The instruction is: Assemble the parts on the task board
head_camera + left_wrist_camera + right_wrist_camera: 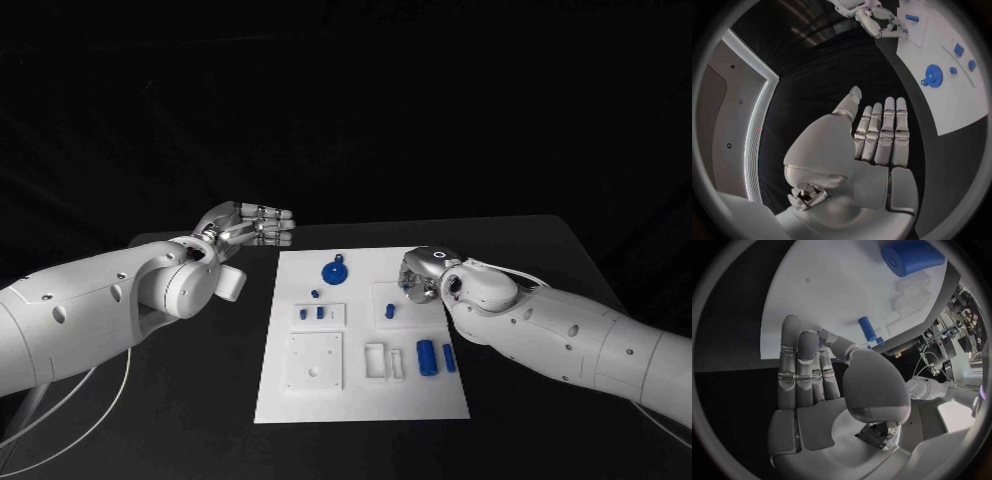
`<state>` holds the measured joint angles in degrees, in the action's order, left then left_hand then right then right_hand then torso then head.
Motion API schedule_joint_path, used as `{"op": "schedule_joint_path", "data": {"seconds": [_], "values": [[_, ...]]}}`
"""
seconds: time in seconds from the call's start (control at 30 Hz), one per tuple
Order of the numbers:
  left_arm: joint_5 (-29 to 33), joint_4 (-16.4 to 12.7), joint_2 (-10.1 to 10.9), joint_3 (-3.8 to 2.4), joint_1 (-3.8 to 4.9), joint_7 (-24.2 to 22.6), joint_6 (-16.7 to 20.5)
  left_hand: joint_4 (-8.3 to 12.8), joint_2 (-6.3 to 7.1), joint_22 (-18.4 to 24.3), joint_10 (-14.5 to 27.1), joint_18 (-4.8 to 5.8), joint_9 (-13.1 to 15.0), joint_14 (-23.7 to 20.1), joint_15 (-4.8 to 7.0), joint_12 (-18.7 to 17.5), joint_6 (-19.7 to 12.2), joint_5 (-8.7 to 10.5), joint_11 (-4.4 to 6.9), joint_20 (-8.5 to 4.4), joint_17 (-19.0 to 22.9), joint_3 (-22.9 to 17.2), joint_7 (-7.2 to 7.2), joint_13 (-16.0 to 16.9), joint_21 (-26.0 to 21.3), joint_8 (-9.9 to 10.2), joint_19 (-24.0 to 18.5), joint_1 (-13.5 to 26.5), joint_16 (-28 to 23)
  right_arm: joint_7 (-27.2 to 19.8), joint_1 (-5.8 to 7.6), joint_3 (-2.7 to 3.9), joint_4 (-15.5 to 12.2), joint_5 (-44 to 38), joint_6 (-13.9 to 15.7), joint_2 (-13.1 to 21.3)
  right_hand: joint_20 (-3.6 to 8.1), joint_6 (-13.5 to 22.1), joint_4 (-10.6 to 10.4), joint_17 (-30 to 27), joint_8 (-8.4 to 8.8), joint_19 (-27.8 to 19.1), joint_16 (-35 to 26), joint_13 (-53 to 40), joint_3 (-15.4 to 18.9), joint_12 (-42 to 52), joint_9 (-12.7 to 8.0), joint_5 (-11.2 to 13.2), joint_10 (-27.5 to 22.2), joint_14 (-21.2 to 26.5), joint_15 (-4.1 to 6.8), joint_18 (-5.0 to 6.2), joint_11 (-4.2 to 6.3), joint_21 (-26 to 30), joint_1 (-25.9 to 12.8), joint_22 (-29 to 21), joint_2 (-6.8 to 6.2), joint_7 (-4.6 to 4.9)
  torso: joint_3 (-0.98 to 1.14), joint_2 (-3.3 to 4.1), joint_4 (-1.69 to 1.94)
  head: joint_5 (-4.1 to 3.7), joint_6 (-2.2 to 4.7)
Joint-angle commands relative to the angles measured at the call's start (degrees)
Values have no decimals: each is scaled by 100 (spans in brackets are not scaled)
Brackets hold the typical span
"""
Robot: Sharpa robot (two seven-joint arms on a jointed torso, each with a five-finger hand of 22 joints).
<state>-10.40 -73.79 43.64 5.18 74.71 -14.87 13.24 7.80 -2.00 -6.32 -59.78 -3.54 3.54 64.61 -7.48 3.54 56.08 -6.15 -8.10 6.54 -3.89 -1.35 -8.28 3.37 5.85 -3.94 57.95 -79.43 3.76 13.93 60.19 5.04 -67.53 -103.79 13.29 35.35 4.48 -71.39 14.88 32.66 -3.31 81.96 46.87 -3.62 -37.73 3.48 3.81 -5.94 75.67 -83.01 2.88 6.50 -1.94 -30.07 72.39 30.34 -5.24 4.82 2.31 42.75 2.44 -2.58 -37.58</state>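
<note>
Head view: both hands hovering by the board [361, 400].
Left hand [248, 224] is lying flat-fingered, empty; right hand [423, 275] is closed at a small blue part, fingers curled.

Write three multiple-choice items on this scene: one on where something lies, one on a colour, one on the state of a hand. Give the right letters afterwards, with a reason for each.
1. Where does the left hand hover?
A. Over the black table, beside the board's far left corner
B. Over the middle of the board
C. Past the board's right edge

2. What colour is the gear-shaped part at the far end of the task board?
A. Red
B. Blue
C. Yellow

3. How does the left hand stand?
A. It grips a blue cylinder
B. It presses flat on the board
C. It is open, fingers straight, holding nothing

Answers:
1. A: the head view shows it off the white plate, left of its far corner.
2. B: it is blue in both the head view and the left wrist view.
3. C: the left wrist view shows straight fingers and a bare palm.
</note>
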Motion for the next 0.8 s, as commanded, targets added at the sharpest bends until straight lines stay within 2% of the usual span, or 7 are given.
{"op": "schedule_joint_path", "data": {"seconds": [0.03, 0.17, 0.27, 0.4, 0.57, 0.67, 0.8], "values": [[21, -1, -17, -6, 3, -14, -90, -18, -20, 5, 23, -41, 2, 41, 6, -18, 9, 7, -4, 14, -1, 27, -20, -1, 27, 4, 35, -15, -20, -37, -83, -49, 61, 45, -107, -13, 18, -44, 5, 7, -33, 3, 9, 10, -41, -8, 10, -47, 48, 6, 51, 68, -7, 13, -37, 17, 9, 3, 1, 0, 12, -5, -6], [20, 21, -32, -6, 2, 10, -129, -26, -18, 22, 36, -43, 1, 48, 6, -18, 9, 13, -15, 14, -2, 32, -31, -1, 39, 6, 37, -4, -19, -168, -84, 6, 80, 283, -75, -6, 28, -59, 4, 12, -33, 10, 18, 10, -33, -8, 12, -61, 69, 5, 61, 73, 1, 25, -47, 34, 7, -2, 11, -1, 11, 18, -34], [20, 50, -46, -6, 2, 29, -160, -35, -19, 27, 39, -41, 2, 45, 3, -18, 12, 20, -17, 17, -2, 36, -30, -1, 39, 3, 33, 6, -20, -262, -84, 123, 105, 465, -90, -26, 30, -53, 4, 7, -32, 7, 12, 11, -22, -8, 11, -107, 62, 11, 61, 76, -1, 36, -52, 45, 9, 0, 11, 4, -7, 41, -33], [20, 76, -66, -6, 2, 36, -173, -44, -19, 38, 41, -41, 2, 40, 1, -18, 11, 23, -23, 19, -3, 41, -37, -1, 41, 4, 29, 9, -20, -330, -84, 269, 83, 628, -108, -20, 32, -55, 12, 1, -32, 6, 5, 11, -1, -8, 11, -129, 64, 10, 65, 81, 0, 53, -56, 67, 21, -1, -2, 1, 11, 36, -40], [19, 118, -74, -6, 1, 42, -164, -48, -19, 50, 53, -44, 2, 41, 0, -17, 9, 20, -37, 20, -3, 43, -53, 0, 48, 3, 31, 0, -20, -358, -84, 469, -26, 866, -174, 38, 37, -56, 24, -2, -33, 13, 4, 11, 7, -8, 12, -87, 67, 7, 72, 85, 1, 69, -49, 85, 39, -2, 17, 7, 4, 77, -59], [19, 145, -72, -5, 1, 44, -165, -48, -19, 50, 53, -44, 2, 41, 0, -17, 9, 20, -37, 20, -3, 43, -53, 0, 48, 3, 31, 0, -20, -364, -84, 668, -129, 1095, -352, 96, 40, -57, 33, -3, -32, 14, 2, 11, 18, -9, 12, -103, 71, 9, 75, 87, 1, 83, -54, 100, 45, -2, 9, 0, -16, 83, -60], [18, 182, -81, -5, 1, 40, -179, -57, -15, 60, 58, -44, 2, 42, -2, -17, 14, 22, -45, 22, -3, 48, -60, 0, 52, 3, 30, 2, -19, -393, -84, 904, -270, 1419, -489, 195, 43, -52, 41, -12, -33, 4, -11, 11, 45, -8, 12, -160, 67, 10, 76, 104, 1, 101, -65, 126, 58, -1, -2, -6, -13, 85, -62]]}}
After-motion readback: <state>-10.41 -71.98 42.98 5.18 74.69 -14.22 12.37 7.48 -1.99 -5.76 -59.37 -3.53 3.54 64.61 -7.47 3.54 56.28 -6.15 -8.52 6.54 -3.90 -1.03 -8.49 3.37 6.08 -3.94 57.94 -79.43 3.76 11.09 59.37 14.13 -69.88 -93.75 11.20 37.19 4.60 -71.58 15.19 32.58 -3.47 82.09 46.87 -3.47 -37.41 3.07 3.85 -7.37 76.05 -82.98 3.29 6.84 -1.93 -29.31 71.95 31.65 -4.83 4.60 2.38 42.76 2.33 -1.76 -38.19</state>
